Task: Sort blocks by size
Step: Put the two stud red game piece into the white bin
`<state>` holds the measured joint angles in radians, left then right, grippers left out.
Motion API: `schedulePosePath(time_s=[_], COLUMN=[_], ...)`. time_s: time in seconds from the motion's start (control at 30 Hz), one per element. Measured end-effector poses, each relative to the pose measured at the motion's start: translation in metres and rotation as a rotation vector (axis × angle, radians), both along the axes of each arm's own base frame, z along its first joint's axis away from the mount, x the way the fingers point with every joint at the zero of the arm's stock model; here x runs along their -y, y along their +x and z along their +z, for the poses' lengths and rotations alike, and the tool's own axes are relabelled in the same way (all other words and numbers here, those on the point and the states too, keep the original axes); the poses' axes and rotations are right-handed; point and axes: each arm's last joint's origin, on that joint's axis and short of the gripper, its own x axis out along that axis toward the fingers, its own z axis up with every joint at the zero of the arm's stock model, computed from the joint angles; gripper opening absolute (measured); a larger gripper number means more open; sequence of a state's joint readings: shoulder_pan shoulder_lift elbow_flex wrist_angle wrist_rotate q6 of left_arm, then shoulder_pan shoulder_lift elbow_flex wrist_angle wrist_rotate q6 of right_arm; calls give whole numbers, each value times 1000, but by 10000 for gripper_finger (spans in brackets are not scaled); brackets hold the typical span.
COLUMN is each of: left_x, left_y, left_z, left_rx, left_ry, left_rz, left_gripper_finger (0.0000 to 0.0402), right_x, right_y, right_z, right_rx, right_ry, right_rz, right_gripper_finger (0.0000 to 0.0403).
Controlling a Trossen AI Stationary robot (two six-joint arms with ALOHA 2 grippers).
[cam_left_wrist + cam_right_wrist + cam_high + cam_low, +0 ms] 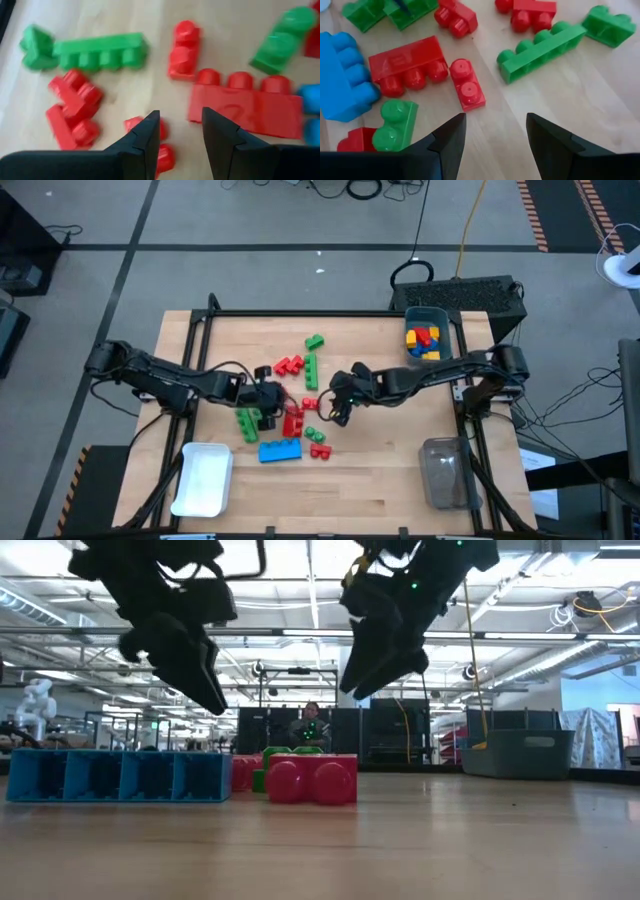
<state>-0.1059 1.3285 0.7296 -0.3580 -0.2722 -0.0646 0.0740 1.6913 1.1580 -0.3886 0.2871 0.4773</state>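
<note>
Black left gripper (177, 137): I see my left arm's two dark fingers parted with only bare wood between them, gripping nothing, raised above the table among the red bricks.
Nearest the left gripper: a wide red studded plastic brick (245, 102) just beside one finger, a small red two-stud brick (184, 50) just ahead, and a tiny red piece (161, 150) partly hidden under the other finger.
Black right gripper (495, 132): I see my right arm's fingers partly open and empty, hovering over bare table near the middle of the pile.
Nearest the right gripper: a small red two-stud brick (466, 90) lying flat, next to a wide red brick (410, 65); a long green studded bar (540, 50) lies at a slant farther out.
Blocks on the table (290, 405): red, green and blue plastic bricks scattered at the centre between both arms, with a large blue brick (280, 450) at the near edge of the cluster.
Teal bin (428, 332): at the far right corner, holding yellow, red and blue bricks.
White tray (203, 478): near left corner.
Clear bin (443, 472): near right corner.
Wooden table (380, 480): pale, bare around the pile.
</note>
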Motion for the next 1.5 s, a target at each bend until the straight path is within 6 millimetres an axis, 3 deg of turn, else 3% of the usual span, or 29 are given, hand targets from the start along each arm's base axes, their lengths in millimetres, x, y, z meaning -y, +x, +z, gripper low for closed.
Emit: schedulePosePath(time_s=[0.17,0.4,0.73,0.9,1.07,1.33,1.5], left_x=[-11,-13,-11,-11,-11,-9,-9], left_y=[-1,0,0,2,5,8,10], left_z=[-1,-1,-1,1,2,5,6], left_rx=[-20,-27,-37,-11,14,63,81], left_ry=[-31,-5,-15,5,20,-6,-22], left_rz=[33,-3,-76,-103,-121,-146,-159], left_gripper_finger=[157,180,181,181,181,181,181], right_x=[-3,-5,-5,1,2,3,1], right_y=[11,33,44,46,47,49,51], right_z=[-17,-53,-84,-97,-100,-98,-97], right_rx=[0,-12,-50,-72,-66,-39,-19], right_ry=[0,-111,-172,-162,-162,-169,-172], right_rz=[6,152,230,205,201,195,195], right_gripper_finger=[194,198,271,281,241,116,113])
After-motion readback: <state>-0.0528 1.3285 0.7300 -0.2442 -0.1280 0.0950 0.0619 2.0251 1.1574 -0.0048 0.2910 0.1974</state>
